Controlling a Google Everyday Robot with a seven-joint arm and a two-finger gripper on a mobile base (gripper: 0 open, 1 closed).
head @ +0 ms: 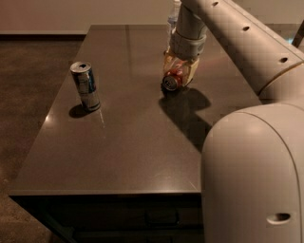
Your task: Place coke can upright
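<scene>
The coke can (172, 79) lies on its side on the dark table (128, 142), right of centre, with its silver top facing the camera. My gripper (178, 71) comes down on it from above. Its pale fingers (192, 71) are closing in on both sides of the can, which rests on the tabletop. The can's far end is hidden by the gripper.
A taller blue-and-silver can (86, 85) stands upright at the table's left side. A clear plastic bottle (173, 14) shows partly behind my arm at the far edge. My arm and white base (251, 166) cover the table's right side. Brown floor lies to the left.
</scene>
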